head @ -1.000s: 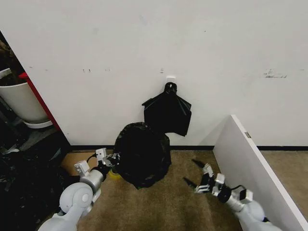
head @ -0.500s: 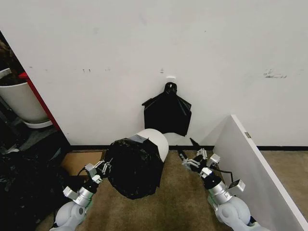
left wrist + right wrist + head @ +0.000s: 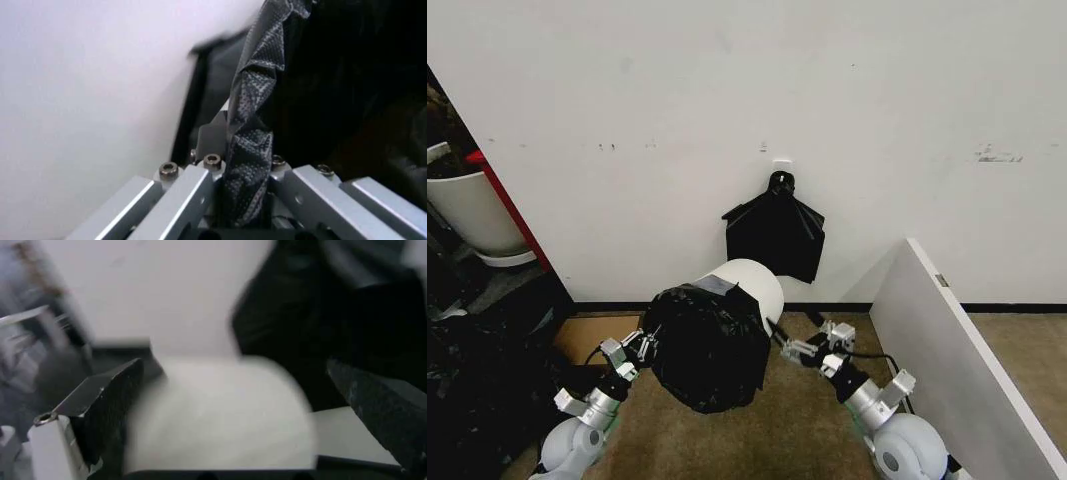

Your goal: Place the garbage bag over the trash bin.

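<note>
Planter pot and dark clutter sit off at your far left by the wall, well apart from the job, so ignore them. Nearer in, your left claw is low over the brown carpet floor, pressed against the left flank of the garbage bag; the left wrist view shows a twisted fold of the crinkly black film running down between the metal fingers, so that claw is clamped on the bag. The bag is over the mouth end of the trash bin, which is tipped on its side off the floor near the wall, with its white bottom end poking out of the film toward the upper right. Behind it, the knotted bundle of spare bags hangs flat on the wall from a hook and plays no part. Further right, your right claw is spread wide and gripping nothing, just beside the bag's right edge; from its wrist camera the pale bin wall lies between the two dark fingers. By my reading you are mid-sleeving: the bag covers part of the bin but not its full length. The next move looks to call for bracing or gripping the bin on the right while the left side holds its fold taut, then getting the bin upright with the film seated evenly round it. At your far right a white board leans along the floor; keep the right elbow off it.
</note>
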